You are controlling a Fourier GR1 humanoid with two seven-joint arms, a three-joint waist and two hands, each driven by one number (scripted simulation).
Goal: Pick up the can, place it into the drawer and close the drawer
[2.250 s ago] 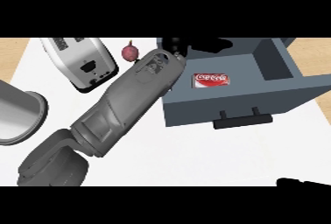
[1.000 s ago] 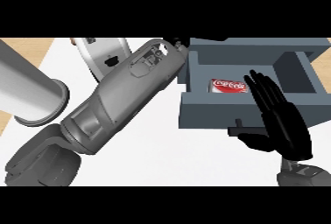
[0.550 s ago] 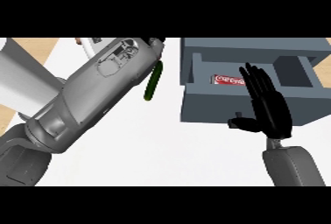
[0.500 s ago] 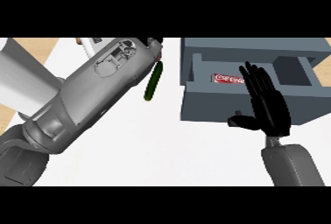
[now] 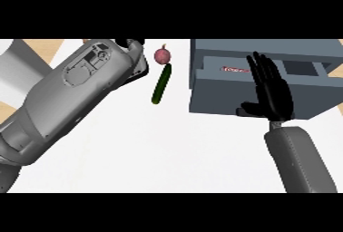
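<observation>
I am holding my right hand (image 5: 271, 93) flat against the front of the grey drawer (image 5: 214, 97), fingers (image 5: 262, 68) straight and close together, pointing away from me. The can (image 5: 234, 69) is lying inside the drawer, partly hidden behind my fingers. My left hand (image 5: 130, 43) is mostly hidden behind its forearm; I cannot tell how it is set. A green cucumber (image 5: 161, 84) and a pink radish (image 5: 163, 55) are lying on the white tabletop (image 5: 167, 149), left of the drawer.

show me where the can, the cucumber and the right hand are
can (image 5: 233, 69), head view, on its red side showing inside the drawer
cucumber (image 5: 161, 84), head view, middle of its green length
right hand (image 5: 271, 93), head view, on the back of the palm
</observation>
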